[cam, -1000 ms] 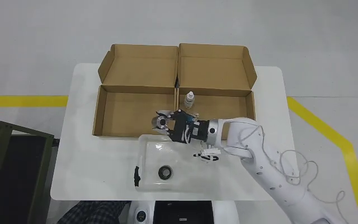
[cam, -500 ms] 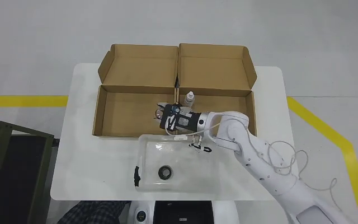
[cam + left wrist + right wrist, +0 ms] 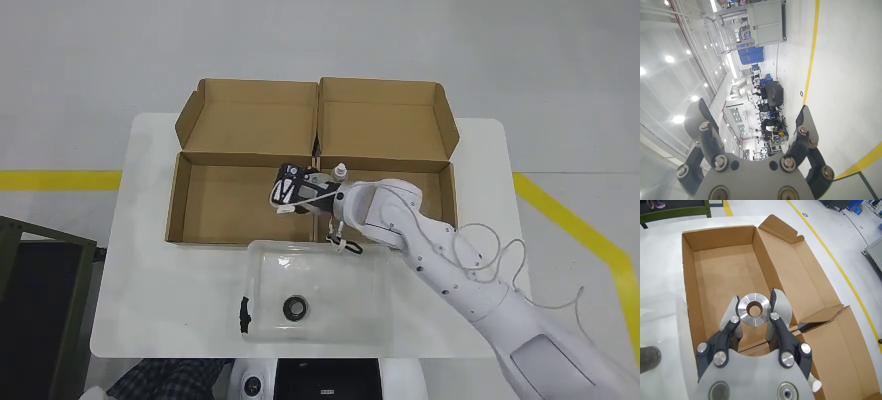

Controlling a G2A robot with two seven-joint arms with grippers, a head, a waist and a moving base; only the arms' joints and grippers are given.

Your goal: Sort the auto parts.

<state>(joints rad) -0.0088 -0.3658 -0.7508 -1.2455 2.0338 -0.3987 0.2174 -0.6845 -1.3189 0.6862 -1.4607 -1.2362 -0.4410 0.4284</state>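
Metal ring, a silver disc with a round hole in the middle, sits between the right jaws. They are closed on its rim from both sides, and its flat face is turned to the wrist camera. I see it over the floor of the left cardboard box, in the part of the box next to the right cardboard box. I cannot tell if it touches the floor. Both boxes are open, with their lids folded back, and they stand side by side on the white tabletop. A small white bottle stands upright in the right box, close to the wall between the two boxes and just beside the right arm. Nearer to the robot lies a clear plastic tray, touching the front wall of the boxes. A grey metal cylinder stands upright in this tray. The left jaws are wide apart with nothing between them, and they point away from the tabletop toward the hall.
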